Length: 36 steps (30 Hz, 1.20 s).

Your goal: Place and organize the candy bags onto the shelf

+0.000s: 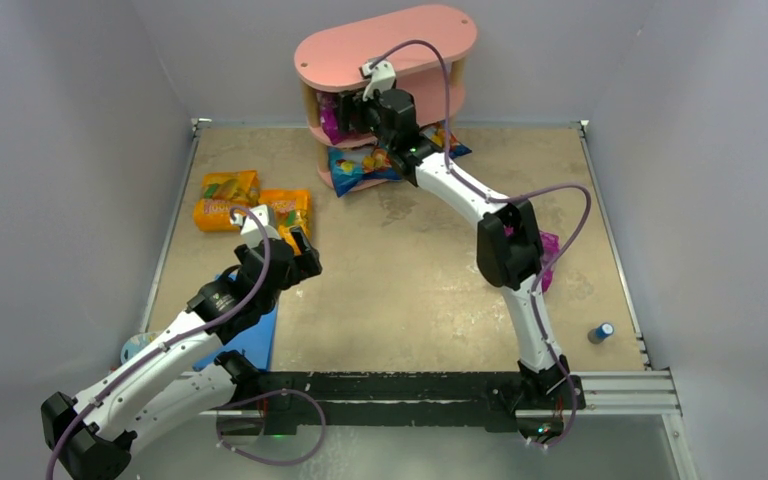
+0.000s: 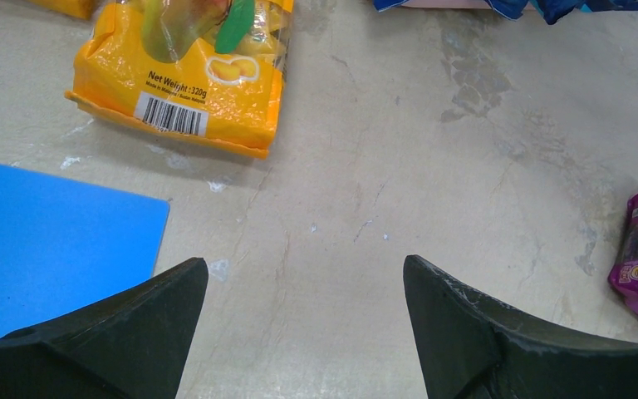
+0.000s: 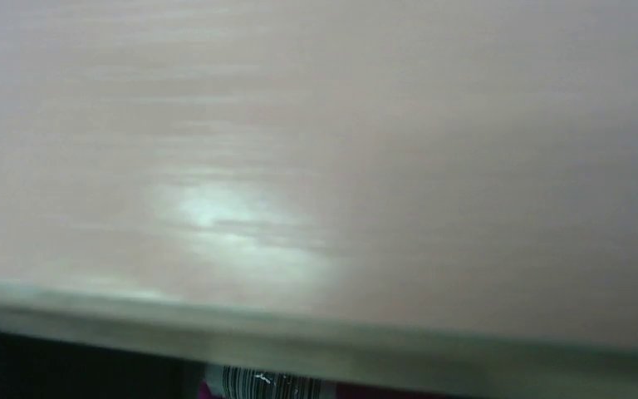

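The left gripper point(image 2: 303, 260) hangs wide open over bare table point(image 1: 410, 260), with open surface ahead. The nearer orange bag point(image 2: 184, 79) lies just beyond a corner of the blue mat point(image 2: 41, 241). The right gripper point(image 1: 358, 112) reaches into the middle tier of the shelf point(image 1: 360, 50), beside a magenta bag point(image 1: 328, 120); I cannot tell how its fingers stand. Blue bags point(image 1: 360, 165) overhang the bottom board's edge.
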Available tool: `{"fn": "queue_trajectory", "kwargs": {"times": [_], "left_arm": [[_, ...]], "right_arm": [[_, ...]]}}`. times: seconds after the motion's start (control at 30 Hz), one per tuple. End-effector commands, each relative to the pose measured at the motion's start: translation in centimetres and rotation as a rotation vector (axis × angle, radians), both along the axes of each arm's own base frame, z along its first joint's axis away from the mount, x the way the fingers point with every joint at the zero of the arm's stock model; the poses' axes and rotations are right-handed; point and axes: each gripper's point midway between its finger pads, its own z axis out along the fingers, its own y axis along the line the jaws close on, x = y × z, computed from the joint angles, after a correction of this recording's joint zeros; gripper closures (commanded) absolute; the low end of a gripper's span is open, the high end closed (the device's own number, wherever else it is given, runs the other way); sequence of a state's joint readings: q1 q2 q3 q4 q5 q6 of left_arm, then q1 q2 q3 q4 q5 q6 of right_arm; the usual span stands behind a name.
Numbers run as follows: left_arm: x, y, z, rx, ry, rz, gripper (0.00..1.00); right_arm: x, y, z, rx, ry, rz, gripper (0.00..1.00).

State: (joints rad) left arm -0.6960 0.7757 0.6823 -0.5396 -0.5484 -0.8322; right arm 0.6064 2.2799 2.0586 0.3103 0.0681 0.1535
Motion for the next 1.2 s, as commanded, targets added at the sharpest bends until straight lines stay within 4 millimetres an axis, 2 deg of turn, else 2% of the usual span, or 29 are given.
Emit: {"fn": "queue_trajectory", "kwargs": {"times": [0.0, 0.13, 0.27, 0.33, 0.47, 0.5, 0.6, 0.63, 0.7, 0.73, 0.8, 0.97, 1.07, 1.17], "left_arm": [[0.5, -0.3, 1.4, -0.036, -0.035, 0.013, 0.14], [0.7, -0.6, 1.6, -0.041, -0.04, 0.001, 0.14], [0.7, -0.7, 1.6, -0.042, -0.037, -0.002, 0.14], [0.7, -0.7, 1.6, -0.041, -0.037, -0.002, 0.14], [0.7, -0.6, 1.8, -0.044, -0.048, 0.003, 0.14], [0.7, -0.6, 1.8, -0.042, -0.051, 0.001, 0.14], [0.9, -0.8, 2.1, -0.044, -0.062, -0.006, 0.14], [1.0, -0.9, 2.2, -0.047, -0.066, -0.009, 0.14], [1.2, -1.2, 2.5, -0.055, -0.077, -0.019, 0.14], [1.2, -1.3, 2.6, -0.058, -0.082, -0.023, 0.14], [1.3, -1.4, 2.8, -0.06, -0.085, -0.032, 0.14], [1.3, -1.6, 2.8, -0.061, -0.084, -0.038, 0.14], [1.2, -1.7, 2.8, -0.066, -0.086, -0.047, 0.14], [1.1, -1.7, 2.9, -0.071, -0.087, -0.052, 0.14]], "right_arm": [[-3.1, 0.4, -2.3, -0.139, 0.114, 0.065, 0.13], [-3.8, 0.1, 3.9, -0.065, 0.012, 0.072, 0.1], [-4.6, 0.0, 7.9, -0.018, -0.054, 0.09, 0.08], [-5.0, -0.3, 8.6, -0.008, -0.058, 0.09, 0.08], [-6.8, -1.8, 8.2, 0.012, -0.047, 0.075, 0.06], [-7.5, -2.3, 8.2, 0.023, -0.052, 0.074, 0.03], [-9.6, -3.8, 9.1, 0.048, -0.056, 0.072, 0.01], [-10.1, -4.6, 10.1, 0.055, -0.065, 0.055, 0.01], [-11.0, -5.5, 10.4, 0.062, -0.063, 0.041, 0.01], [-11.6, -5.7, 10.2, 0.062, -0.059, 0.049, 0.01], [-12.6, -5.7, 8.7, 0.039, -0.016, 0.085, 0.01], [-15.4, -4.8, 3.0, -0.045, 0.104, 0.228, 0.01], [-14.7, -5.1, 1.5, -0.083, 0.135, 0.206, 0.01], [-12.8, -5.4, 0.2, -0.137, 0.149, 0.163, 0.02]]}}
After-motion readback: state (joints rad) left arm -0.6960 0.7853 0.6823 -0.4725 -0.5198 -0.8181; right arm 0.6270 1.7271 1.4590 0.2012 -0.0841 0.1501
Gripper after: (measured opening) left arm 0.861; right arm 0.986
